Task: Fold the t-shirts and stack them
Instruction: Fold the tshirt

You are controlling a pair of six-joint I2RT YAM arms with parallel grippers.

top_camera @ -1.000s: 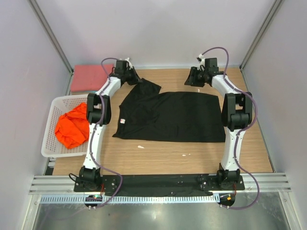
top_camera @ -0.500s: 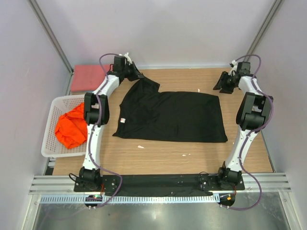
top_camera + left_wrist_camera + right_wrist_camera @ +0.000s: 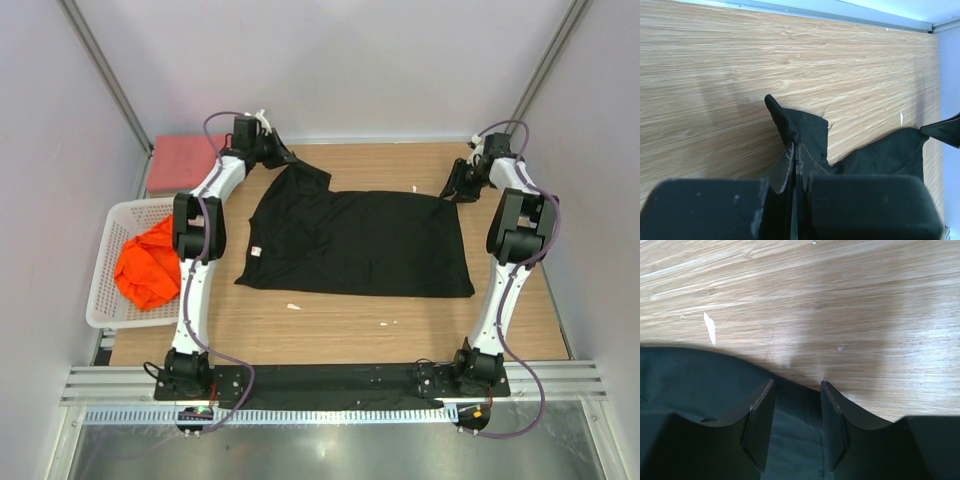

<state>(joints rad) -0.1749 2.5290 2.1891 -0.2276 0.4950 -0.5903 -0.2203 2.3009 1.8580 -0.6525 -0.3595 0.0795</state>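
Got the black t-shirt [image 3: 350,245] flat on the table [image 3: 330,330]. Pinching its far-left sleeve tight with the left gripper [image 3: 795,150], straddling the far-right corner with the right gripper [image 3: 796,395], jaws half apart, nothing caught yet. Could easily close short of the hem, or drag the cloth lopsided.

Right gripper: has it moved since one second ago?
Yes. The right gripper has shifted rightward along the wooden table's far edge, to the far right corner of the black cloth t-shirt.
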